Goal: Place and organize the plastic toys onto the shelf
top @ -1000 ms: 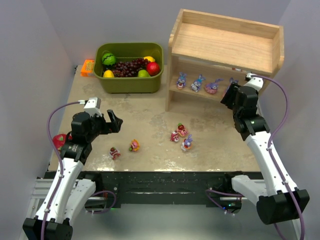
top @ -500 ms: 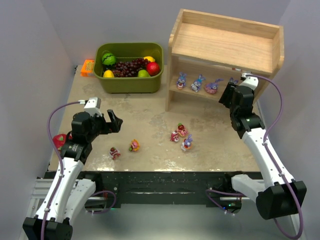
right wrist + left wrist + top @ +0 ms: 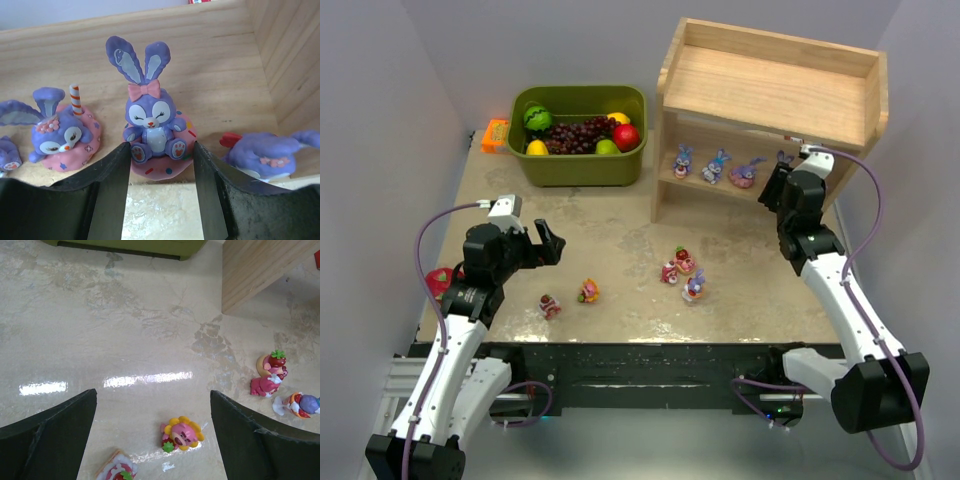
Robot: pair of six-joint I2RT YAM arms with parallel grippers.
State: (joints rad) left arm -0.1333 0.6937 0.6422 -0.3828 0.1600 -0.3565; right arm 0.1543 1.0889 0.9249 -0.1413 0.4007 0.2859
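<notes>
Operator: Where is the right gripper [image 3: 160, 149]?

Observer: At the right end of the shelf's [image 3: 770, 95] lower tier. Its fingers stand partway apart on either side of an upright bunny on a pink base [image 3: 152, 122]. Their inner edges meet the base's outline, but I cannot tell whether they press it.

Operator: Anything crowding it?

Observer: A candle bunny [image 3: 60, 135] sits just beside the left finger. A lying bunny [image 3: 267, 156] is just beside the right one, close to the shelf's side board. More bunnies [image 3: 682, 160] stand further left on that tier.

Operator: And the left gripper [image 3: 152, 395]?

Observer: It hovers over the table [image 3: 620, 215] with its jaws wide and nothing in them. A flower-topped bear [image 3: 182, 432] lies below, between the fingers. A strawberry-topped bear [image 3: 272, 365] and other toys sit off to the right, near the shelf's post. A green bin [image 3: 578, 165] of fruit stands left of the shelf.
</notes>
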